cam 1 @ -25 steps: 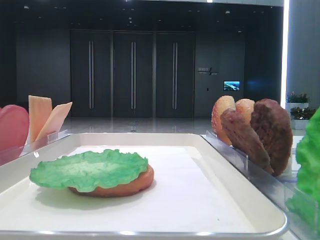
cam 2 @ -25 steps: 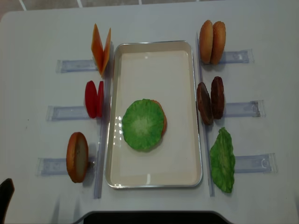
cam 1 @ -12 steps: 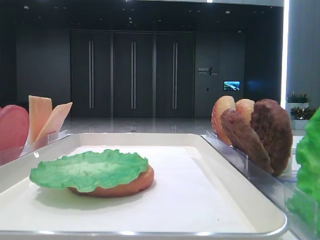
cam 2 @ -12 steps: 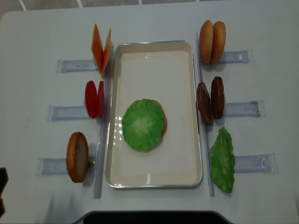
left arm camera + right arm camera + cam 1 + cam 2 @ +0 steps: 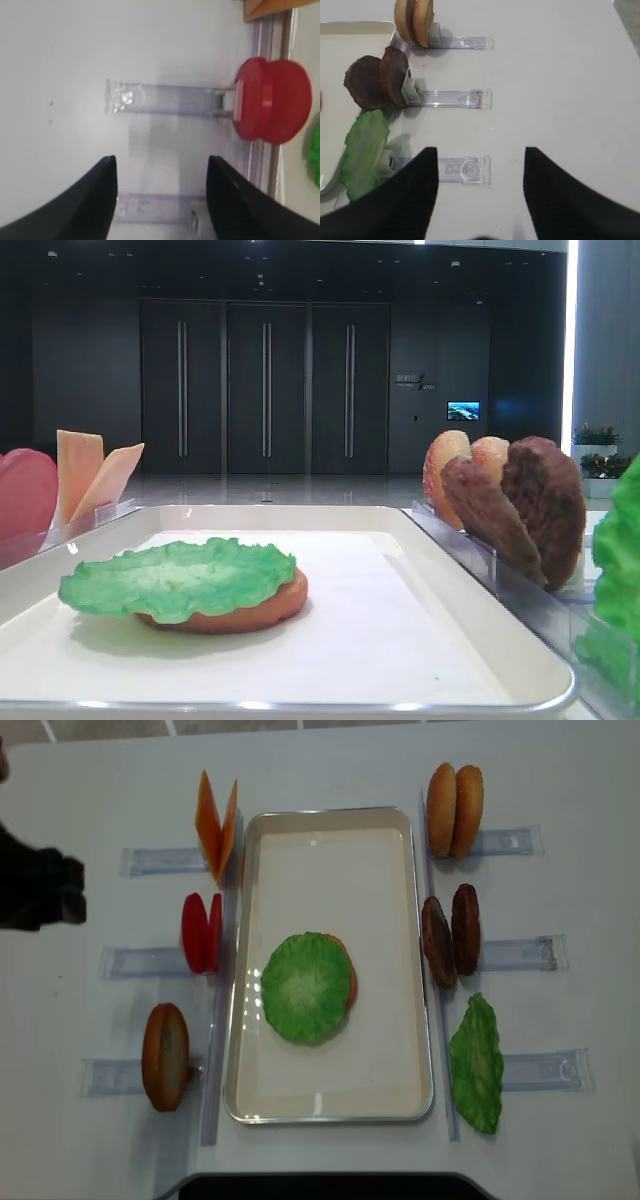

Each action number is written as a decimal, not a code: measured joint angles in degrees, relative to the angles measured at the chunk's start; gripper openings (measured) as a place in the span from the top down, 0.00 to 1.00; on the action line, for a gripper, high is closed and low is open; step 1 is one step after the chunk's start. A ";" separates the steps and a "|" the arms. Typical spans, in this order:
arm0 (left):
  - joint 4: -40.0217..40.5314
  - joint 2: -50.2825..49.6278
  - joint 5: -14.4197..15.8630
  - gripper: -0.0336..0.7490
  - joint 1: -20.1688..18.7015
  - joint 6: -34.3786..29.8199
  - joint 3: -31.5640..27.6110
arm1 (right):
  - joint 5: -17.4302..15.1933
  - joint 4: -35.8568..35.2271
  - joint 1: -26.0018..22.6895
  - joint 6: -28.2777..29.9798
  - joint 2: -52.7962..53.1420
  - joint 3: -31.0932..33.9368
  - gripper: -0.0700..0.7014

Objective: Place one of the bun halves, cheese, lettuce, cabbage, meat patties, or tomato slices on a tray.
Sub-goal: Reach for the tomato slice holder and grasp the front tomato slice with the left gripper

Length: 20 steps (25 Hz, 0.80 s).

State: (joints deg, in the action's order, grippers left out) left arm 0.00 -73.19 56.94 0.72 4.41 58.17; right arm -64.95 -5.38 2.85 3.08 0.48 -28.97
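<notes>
The white tray (image 5: pixel 330 812) holds a bun half (image 5: pixel 349 982) with a green lettuce leaf (image 5: pixel 305 986) lying on top of it. Left of the tray, the tomato slices (image 5: pixel 201 932) stand upright in a clear rack. My left gripper (image 5: pixel 72 892) hovers further left of them, dark and blurred. In the left wrist view it (image 5: pixel 161 165) is open and empty above the bare table, with the tomato slices (image 5: pixel 272 107) ahead to the right. My right gripper (image 5: pixel 481 155) is open and empty over a rack end (image 5: pixel 465 170), beside another lettuce leaf (image 5: pixel 365 147).
Cheese slices (image 5: pixel 217 825) lean at the back left, and one bun half (image 5: pixel 165 1056) stands at the front left. On the right stand two bun halves (image 5: pixel 455 809), the meat patties (image 5: pixel 450 935) and a lettuce leaf (image 5: pixel 476 1063), all in clear racks.
My left arm has swung from the overhead view's bottom-left corner up to the left of the tomato slices. The food and the tray have not moved.
</notes>
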 joint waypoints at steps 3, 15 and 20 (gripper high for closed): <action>-2.30 -9.72 0.08 0.40 0.00 -0.26 7.49 | 0.00 0.00 0.00 0.00 0.00 0.00 0.43; -1.55 -22.58 -0.07 0.40 -14.37 12.99 17.22 | 0.00 0.00 0.00 0.00 0.00 0.00 0.43; -0.66 -22.58 0.39 0.40 -20.22 20.06 17.22 | 0.00 0.00 0.00 0.00 0.00 0.00 0.43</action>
State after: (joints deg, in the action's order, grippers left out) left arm -0.66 -95.77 57.34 -19.50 24.47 75.39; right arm -64.95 -5.38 2.85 3.08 0.48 -28.97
